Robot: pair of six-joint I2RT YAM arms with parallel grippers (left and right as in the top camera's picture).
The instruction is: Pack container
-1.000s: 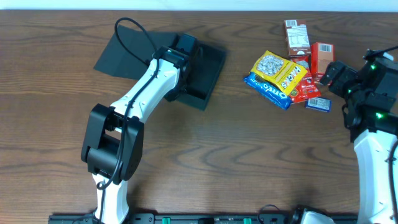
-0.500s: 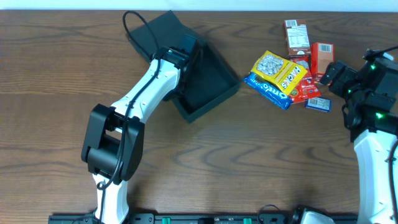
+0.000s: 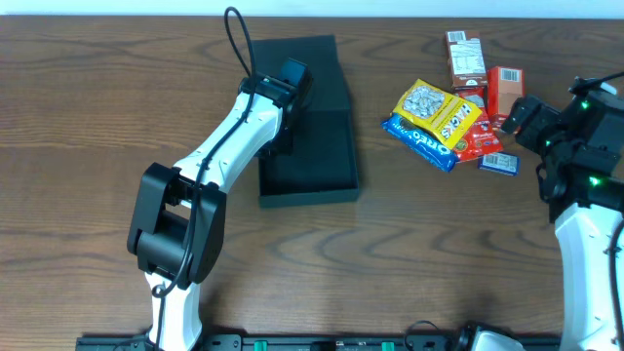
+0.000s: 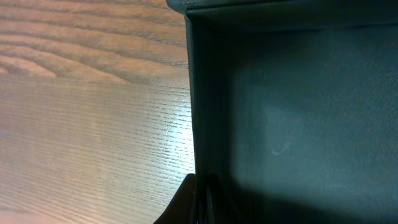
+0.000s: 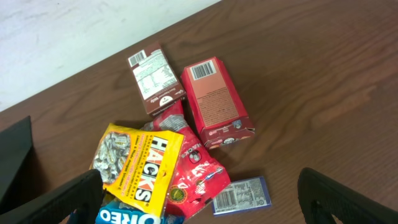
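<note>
The black cardboard container [image 3: 322, 156] is lying open on the wooden surface [image 3: 439, 244], left of centre, with its flap lid [image 3: 292, 54] spreading flat toward the far edge. The left tool [image 3: 289, 86] is pinching the container's left wall, and the tips of both fingers are showing in the left wrist view. The right tool [image 5: 199, 177] is hovering wide open and empty above the snack pile, which is sitting well right of the container: a yellow HACKS packet [image 5: 140, 171], an Oreo pack [image 3: 419, 139], a red carton [image 5: 214, 102] and a brownish carton [image 5: 155, 78].
</note>
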